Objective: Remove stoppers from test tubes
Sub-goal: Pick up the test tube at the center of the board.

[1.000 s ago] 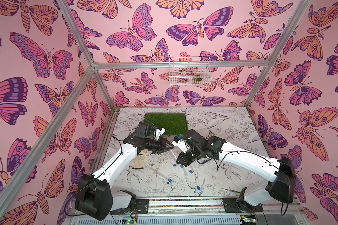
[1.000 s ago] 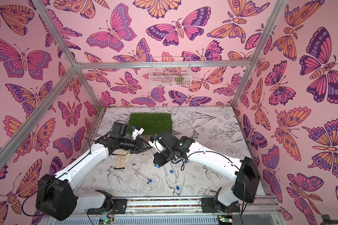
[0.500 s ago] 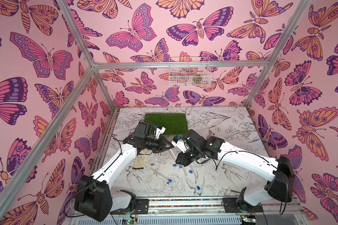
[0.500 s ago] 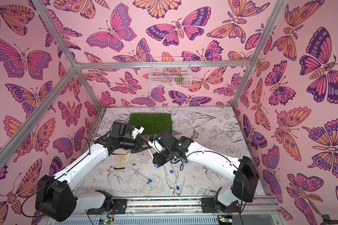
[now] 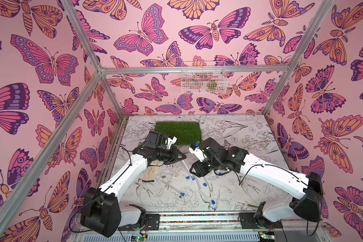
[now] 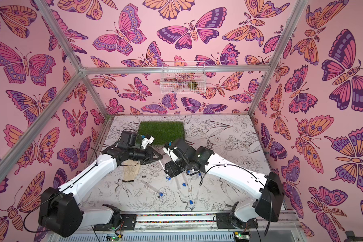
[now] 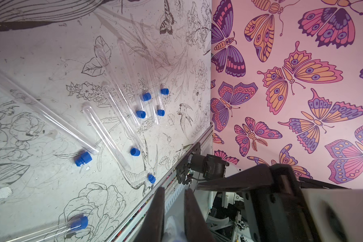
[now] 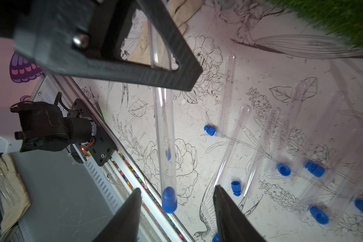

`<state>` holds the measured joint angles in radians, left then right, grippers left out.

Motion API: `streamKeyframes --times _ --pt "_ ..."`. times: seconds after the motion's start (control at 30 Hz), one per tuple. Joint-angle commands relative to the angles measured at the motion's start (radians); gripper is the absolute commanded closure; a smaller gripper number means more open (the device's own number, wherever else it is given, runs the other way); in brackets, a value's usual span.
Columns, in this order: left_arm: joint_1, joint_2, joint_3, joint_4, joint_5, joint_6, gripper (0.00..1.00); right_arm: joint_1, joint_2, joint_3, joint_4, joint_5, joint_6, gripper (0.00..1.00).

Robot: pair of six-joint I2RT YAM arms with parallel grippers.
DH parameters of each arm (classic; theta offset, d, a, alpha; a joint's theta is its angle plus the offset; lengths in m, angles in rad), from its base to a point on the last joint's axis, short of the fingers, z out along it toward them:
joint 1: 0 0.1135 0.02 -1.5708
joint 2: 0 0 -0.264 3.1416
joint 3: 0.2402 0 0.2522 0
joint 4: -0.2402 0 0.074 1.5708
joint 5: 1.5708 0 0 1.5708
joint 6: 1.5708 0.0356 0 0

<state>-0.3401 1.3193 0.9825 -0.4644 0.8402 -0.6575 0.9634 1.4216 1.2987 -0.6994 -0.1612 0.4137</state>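
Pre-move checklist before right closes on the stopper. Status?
1. Left gripper clamped on the held tube: ok.
2. Stopper seated in the tube's end: ok.
3. Right gripper open: ok, jaws stand apart.
4. Stopper between the right jaws: ok in the right wrist view; how deep it sits between them, cannot tell.
5. Left grip firm enough to resist the pull: cannot tell.

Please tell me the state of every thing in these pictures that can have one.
Left gripper: shut on a tube.
Held tube: lifted, stopper seemingly still in its end.
Right gripper: open, fingers either side of that stopper, apart.
Stoppered tube: lying flat.
Open tubes: lying flat.
Loose stoppers: lying beside open tubes.
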Motion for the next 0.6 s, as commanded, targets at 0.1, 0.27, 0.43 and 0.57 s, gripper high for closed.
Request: streamKeyframes --times 0.1,0.27,0.43,0.57 --pt "0.022 0.021 0.029 0.002 -0.077 -0.130 0.98 -0.052 -0.147 -0.112 0.085 0.082 0.114 0.33" --pt "0.052 0.036 -0.021 0.096 -0.069 -0.306 0.99 -0.119 -0.239 -0.260 0.232 -0.029 0.206 0.28" --pt "0.066 0.025 -0.081 0.232 -0.046 -0.449 0.99 -0.203 -0.291 -0.369 0.370 -0.131 0.346 0.27" --pt "0.072 -0.002 -0.104 0.272 -0.058 -0.505 0.98 -0.253 -0.299 -0.423 0.449 -0.206 0.432 0.27"
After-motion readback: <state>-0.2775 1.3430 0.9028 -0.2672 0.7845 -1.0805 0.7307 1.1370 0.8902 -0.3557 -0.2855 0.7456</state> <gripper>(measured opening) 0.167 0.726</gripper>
